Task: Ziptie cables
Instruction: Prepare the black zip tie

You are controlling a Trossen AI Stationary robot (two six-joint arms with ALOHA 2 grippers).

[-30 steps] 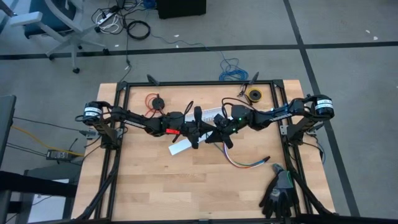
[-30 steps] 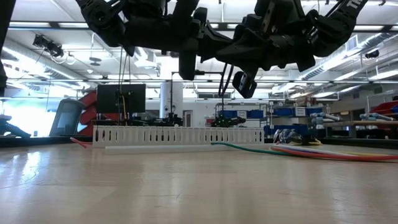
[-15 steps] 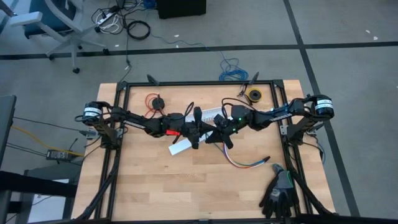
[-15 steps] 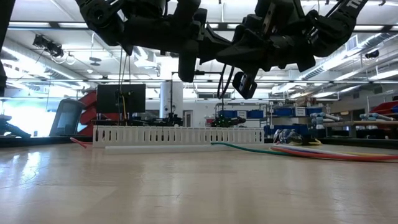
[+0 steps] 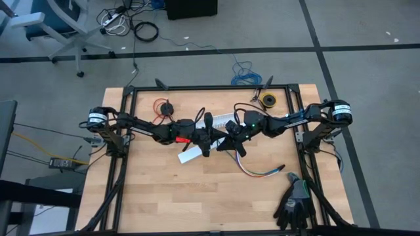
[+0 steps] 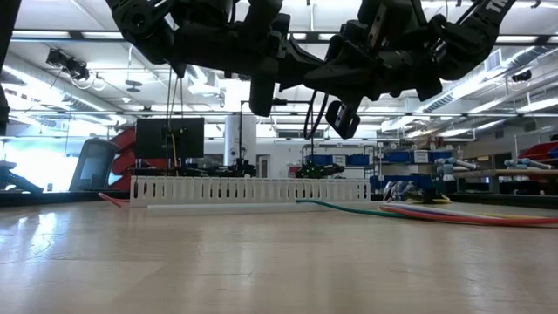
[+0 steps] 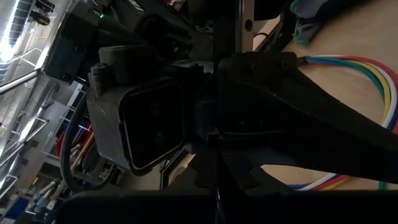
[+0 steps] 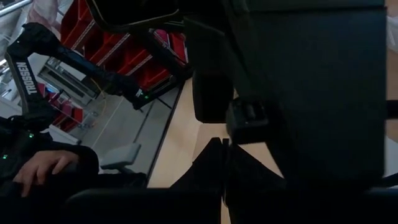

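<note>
My left gripper [image 5: 210, 136] and my right gripper [image 5: 230, 139] meet tip to tip in the air above the middle of the table, both shut. The ziptie cannot be made out among the dark fingers in any view. The cables [image 5: 261, 172], a curved bundle of coloured wires, lie on the table to the near right of the grippers and also show in the left wrist view [image 7: 380, 81]. The white plastic channel [image 6: 248, 190] lies on the table below the grippers. My left gripper's shut fingers [image 7: 261, 155] stand close against the right gripper. Whether anything is pinched between them I cannot tell. My right gripper's shut fingers [image 8: 211, 168] stand just as close to the left gripper, and the dark fingers hide whether they hold anything.
A red wire on a black spool [image 5: 162, 106] and a yellow roll [image 5: 267, 100] lie near the far edge. Dark gloves [image 5: 295, 202] rest at the near right corner. A white strip [image 5: 190, 156] lies below the left gripper. A black frame [image 5: 210, 88] rims the table.
</note>
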